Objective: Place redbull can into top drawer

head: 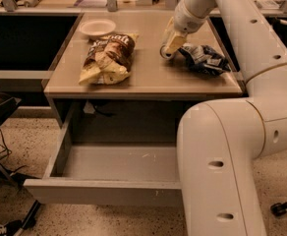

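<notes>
While the drawer (99,194) stands pulled out below the table (148,80) with no can showing in it, I judge the step in hand to be the pick-up, with the placing yet to come.

At the table's far left corner sits a white bowl (98,27). A brown bag (106,58) lies on the table's left half, just in front of the bowl.

Right of the table's middle and toward its back, the gripper (171,43) reaches down to the tabletop. At its lower tip a small round silvery bit shows, which I take to be the can (163,53). The can is on the table and mostly hidden by the gripper. The jaws are clamped on the can.

A blue bag (205,58) lies just beside the gripper, toward the table's right edge. The arm (242,132) bulks in front of the table's right end and covers the drawer's right part.

The next move first calls for keeping a sure hold on the can. It should then be lifted straight up, so that the blue bag is not dragged along. From there it would travel over the table's front edge, right of the brown bag, and down into the drawer's open middle before release.
</notes>
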Robot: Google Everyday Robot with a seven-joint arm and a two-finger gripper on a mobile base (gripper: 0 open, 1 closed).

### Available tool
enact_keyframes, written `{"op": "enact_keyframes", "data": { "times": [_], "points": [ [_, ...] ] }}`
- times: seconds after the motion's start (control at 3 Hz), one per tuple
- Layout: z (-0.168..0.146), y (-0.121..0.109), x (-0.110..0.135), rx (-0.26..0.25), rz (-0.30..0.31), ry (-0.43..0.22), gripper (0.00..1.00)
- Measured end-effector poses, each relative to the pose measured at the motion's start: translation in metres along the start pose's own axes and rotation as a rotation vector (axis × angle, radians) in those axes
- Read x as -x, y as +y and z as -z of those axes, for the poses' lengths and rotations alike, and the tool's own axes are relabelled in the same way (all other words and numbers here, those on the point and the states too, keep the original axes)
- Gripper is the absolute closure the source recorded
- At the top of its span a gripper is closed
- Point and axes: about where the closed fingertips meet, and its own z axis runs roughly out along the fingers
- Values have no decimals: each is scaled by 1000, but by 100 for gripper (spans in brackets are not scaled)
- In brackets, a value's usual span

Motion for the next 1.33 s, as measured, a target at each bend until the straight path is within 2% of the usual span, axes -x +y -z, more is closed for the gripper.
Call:
{"op": "enact_keyframes", "data": {
  "times": [0.67, 1.0, 1.33],
  "points": [
    [74, -27, 65, -132, 103, 206, 100],
    [118, -29, 91, -217, 111, 279, 100],
    [168, -23, 112, -360, 54, 268, 100]
  ]
}}
